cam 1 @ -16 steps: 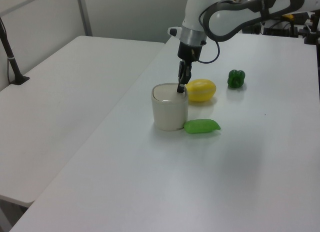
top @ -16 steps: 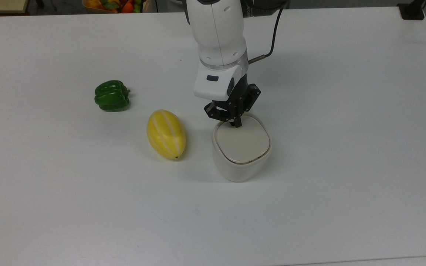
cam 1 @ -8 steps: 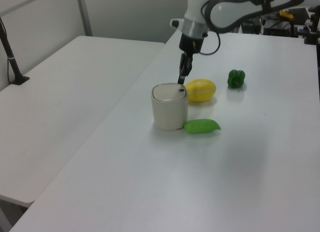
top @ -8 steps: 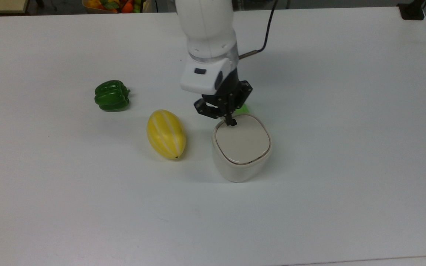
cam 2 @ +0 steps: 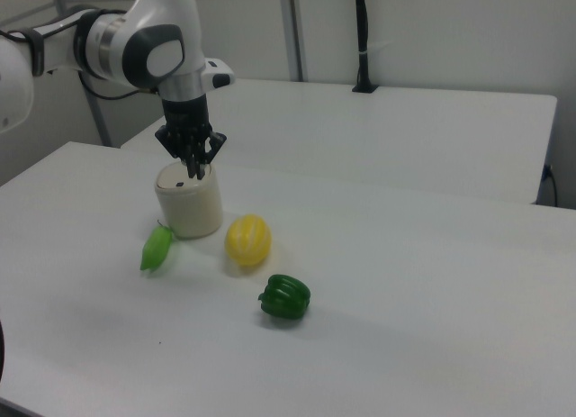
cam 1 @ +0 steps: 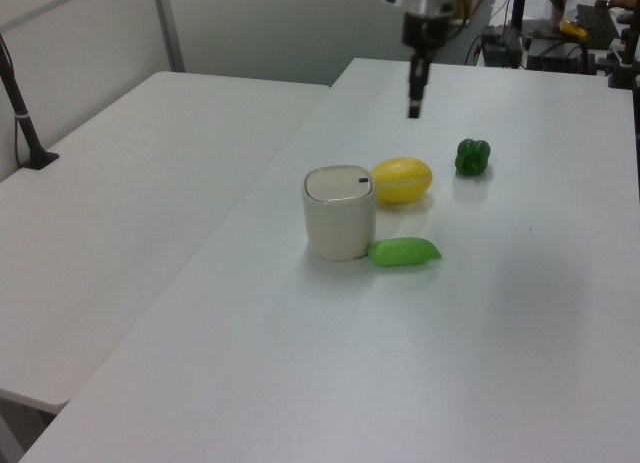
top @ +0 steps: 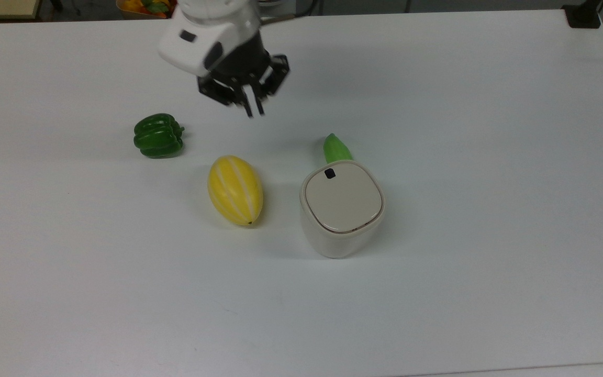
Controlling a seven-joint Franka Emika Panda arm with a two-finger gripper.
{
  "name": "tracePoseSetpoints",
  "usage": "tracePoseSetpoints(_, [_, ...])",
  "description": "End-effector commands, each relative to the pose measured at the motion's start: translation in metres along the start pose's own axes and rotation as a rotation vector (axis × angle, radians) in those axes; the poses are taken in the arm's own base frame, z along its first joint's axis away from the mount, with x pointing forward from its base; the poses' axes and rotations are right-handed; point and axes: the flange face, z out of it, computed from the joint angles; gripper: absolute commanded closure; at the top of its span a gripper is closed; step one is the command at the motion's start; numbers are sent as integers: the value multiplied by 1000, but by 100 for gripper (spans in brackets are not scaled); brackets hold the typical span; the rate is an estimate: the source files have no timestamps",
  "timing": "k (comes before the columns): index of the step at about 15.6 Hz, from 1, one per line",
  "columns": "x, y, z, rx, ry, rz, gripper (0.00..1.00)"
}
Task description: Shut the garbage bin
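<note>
The garbage bin (top: 342,215) is standing mid-table with its lid lying flat. The gripper (top: 253,110) is hovering well apart from it, nearer the table's far edge in the top view, pointing down, its 2 fingers nearly pressed together, holding nothing.

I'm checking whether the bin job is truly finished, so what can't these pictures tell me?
- Whether the garbage bin's black latch has caught: too small in the top view.
- What the bin holds: the shut lid covers it.
- Part of the light green vegetable: the bin hides it in the top view.
- The gripper's arm: cut off by the top view's upper edge.
</note>
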Motion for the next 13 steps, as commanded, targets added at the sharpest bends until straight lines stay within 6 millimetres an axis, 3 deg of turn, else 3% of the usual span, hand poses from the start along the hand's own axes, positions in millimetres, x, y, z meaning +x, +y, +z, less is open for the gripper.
tracePoseSetpoints(1, [-34, 26, -14, -11, -115, 110, 81])
tracePoseSetpoints(4, [-48, 48, -25, -5, -135, 170, 79])
tracePoseSetpoints(5, [-50, 51, -26, -6, -133, 187, 73])
tracePoseSetpoints(7, [-56, 65, -33, -7, -123, 217, 2])
tracePoseSetpoints(13, [-69, 77, -61, -14, -74, 238, 0])
